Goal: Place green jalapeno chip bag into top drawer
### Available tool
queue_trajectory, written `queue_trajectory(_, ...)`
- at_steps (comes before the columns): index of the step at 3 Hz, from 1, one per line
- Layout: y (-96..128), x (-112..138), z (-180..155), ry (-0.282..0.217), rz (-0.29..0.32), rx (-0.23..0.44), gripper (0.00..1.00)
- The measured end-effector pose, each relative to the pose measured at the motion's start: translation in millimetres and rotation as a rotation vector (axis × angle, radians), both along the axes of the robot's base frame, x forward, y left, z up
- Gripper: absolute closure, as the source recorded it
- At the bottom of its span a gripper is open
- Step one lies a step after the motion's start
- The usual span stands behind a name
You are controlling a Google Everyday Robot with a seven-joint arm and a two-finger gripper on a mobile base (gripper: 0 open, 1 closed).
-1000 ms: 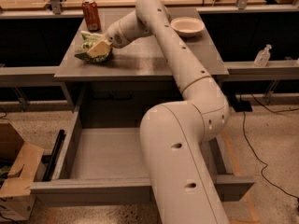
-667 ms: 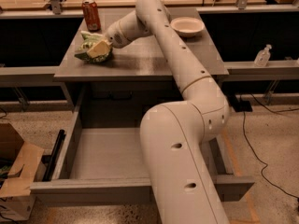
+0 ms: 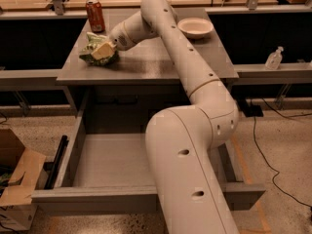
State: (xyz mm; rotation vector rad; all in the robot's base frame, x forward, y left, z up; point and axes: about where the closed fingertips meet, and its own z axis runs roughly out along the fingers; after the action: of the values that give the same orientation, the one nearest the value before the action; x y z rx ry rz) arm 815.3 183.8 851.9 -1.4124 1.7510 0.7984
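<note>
The green jalapeno chip bag [image 3: 89, 56] lies crumpled on the left part of the grey table [image 3: 161, 62]. My gripper [image 3: 103, 50] reaches across from the right and rests on the bag's right side, covering part of it. The bag sits on the tabletop. The top drawer [image 3: 109, 167] is pulled wide open below the table's front edge, and its flat grey bottom is bare where it shows. My arm's big white lower links hide the drawer's right half.
A red soda can [image 3: 95, 15] stands just behind the bag at the table's back left. A white bowl [image 3: 195, 27] sits at the back right. A cardboard box [image 3: 14, 179] stands on the floor left of the drawer. A clear bottle [image 3: 274, 58] is on the right shelf.
</note>
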Motion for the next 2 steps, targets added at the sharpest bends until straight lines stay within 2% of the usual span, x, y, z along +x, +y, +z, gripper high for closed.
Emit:
queue_trajectory(1, -0.5, -0.4, 0.9, 0.0, -0.001, -0.001, 1.0)
queue_trajectory(2, -0.5, -0.4, 1.5, 0.001, -0.001, -0.001, 1.0)
